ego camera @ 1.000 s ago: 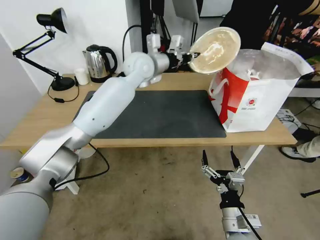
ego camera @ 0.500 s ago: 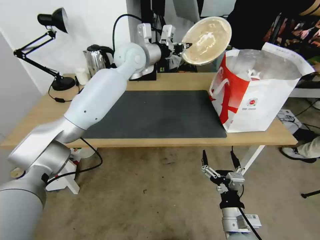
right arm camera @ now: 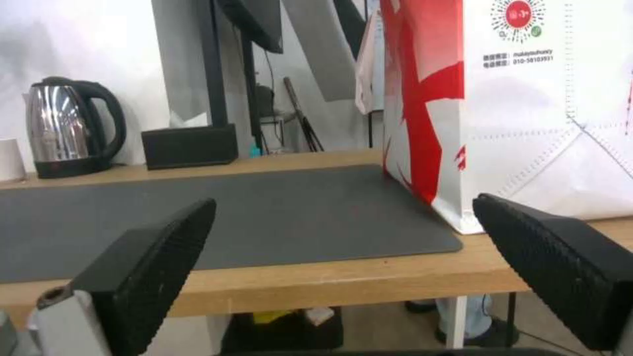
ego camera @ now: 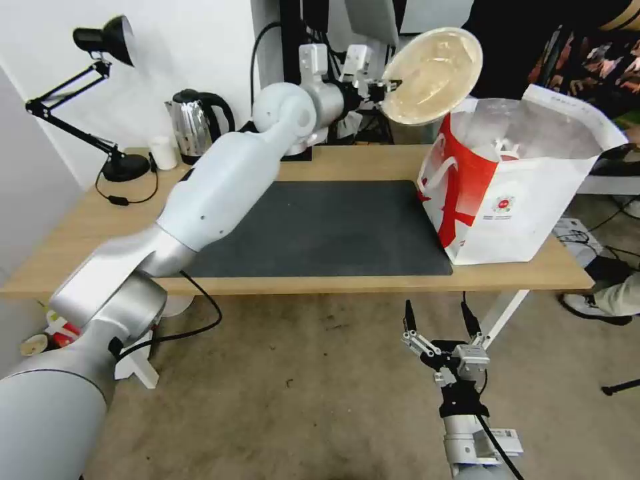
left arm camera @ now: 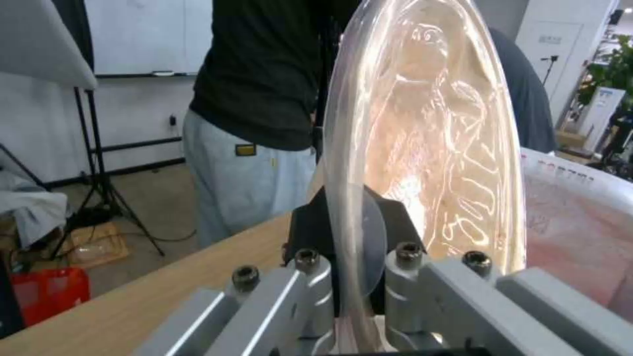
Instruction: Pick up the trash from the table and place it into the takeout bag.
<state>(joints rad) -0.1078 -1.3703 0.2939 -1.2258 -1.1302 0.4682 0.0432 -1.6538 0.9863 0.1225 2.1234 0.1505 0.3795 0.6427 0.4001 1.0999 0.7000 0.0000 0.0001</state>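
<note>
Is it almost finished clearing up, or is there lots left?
Nearly finished, it seems. The dark grey mat carries no trash, and items already show inside the takeout bag. The left end effector grips the shallow beige bowl by its rim, tilted on edge beside the bag's far left corner. Dropping it in remains. The right end effector is held open in front of the table.

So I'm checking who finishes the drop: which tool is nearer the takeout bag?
Left. The left tool holds the beige bowl beside the takeout bag mouth; the right tool is held open in front of the table edge.
</note>
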